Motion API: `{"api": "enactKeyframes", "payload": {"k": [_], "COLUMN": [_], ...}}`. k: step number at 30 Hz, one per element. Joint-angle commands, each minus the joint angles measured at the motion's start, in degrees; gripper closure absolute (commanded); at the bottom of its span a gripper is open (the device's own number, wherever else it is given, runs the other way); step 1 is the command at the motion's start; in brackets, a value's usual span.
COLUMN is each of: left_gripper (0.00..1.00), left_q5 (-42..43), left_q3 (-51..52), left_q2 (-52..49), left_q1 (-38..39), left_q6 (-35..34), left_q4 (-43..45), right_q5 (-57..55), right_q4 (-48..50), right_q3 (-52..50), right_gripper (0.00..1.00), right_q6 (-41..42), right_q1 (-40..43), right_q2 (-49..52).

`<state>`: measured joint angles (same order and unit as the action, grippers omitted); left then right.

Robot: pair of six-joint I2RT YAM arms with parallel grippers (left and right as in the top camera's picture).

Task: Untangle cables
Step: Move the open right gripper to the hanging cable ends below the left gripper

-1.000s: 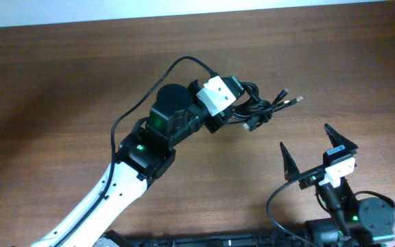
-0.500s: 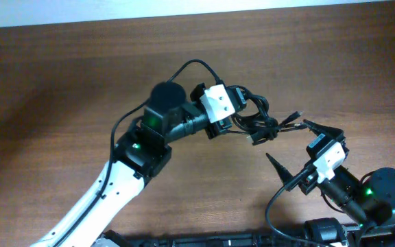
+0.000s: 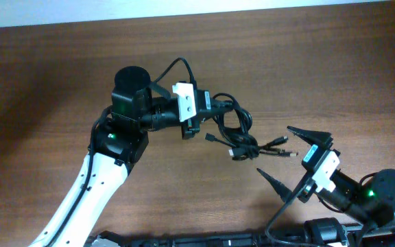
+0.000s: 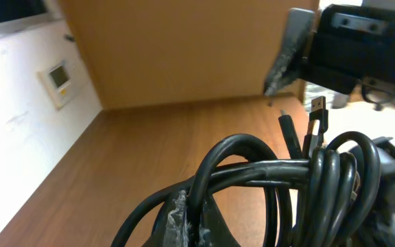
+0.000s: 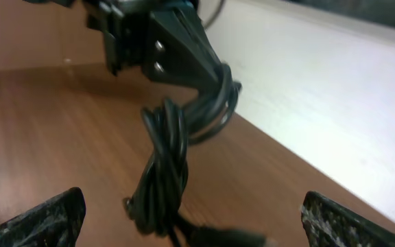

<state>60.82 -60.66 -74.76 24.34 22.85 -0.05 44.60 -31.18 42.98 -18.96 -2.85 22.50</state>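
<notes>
The cables (image 3: 242,134) are a bundle of thin black cords with small plug ends, hanging from my left gripper (image 3: 210,110) over the middle of the table. The left gripper is shut on one loop of the cables (image 4: 266,171); the plug ends (image 4: 307,127) stick up in the left wrist view. My right gripper (image 3: 286,156) is wide open, its two dark fingers just right of and below the plug ends, not touching them. In the right wrist view the cables (image 5: 173,165) hang between the open fingers (image 5: 190,219).
The brown wooden table (image 3: 60,75) stretches out on all sides. A white wall (image 5: 334,82) runs along the far edge. The left arm's own thick black wire (image 3: 173,67) arcs above its wrist.
My left gripper has pulled the cables left and toward the front, and the bundle has stretched out. My right gripper has swung toward the plug ends and stays open.
</notes>
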Motion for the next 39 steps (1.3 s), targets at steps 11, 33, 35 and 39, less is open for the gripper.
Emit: {"api": "enactKeyframes", "payload": {"k": [11, 33, 35, 39], "left_gripper": [1.00, 1.00, 1.00, 1.00], "left_q5": [7.4, 2.2, -1.0, -2.8], "left_q3": [-1.4, -1.4, -1.4, -1.4], "left_q2": [1.6, 1.6, 1.6, 1.6], "left_q1": [1.3, 6.4, 6.4, 6.4], "left_q6": [5.4, 4.4, 1.9, 0.7], "left_q4": [-0.4, 7.6, 8.5, 9.8], "right_q5": [8.0, 8.8, 8.8, 8.8], "right_q4": [0.5, 0.5, 0.5, 0.5], "right_q3": [1.1, 1.1, 1.1, 1.1], "right_gripper": [0.15, 0.33, 0.33, 0.33], "right_q6": [-3.3, -3.3, -3.3, -3.3], "right_q1": [0.3, 0.3, 0.3, 0.3], "right_q2": [0.2, 0.2, 0.2, 0.2]}}
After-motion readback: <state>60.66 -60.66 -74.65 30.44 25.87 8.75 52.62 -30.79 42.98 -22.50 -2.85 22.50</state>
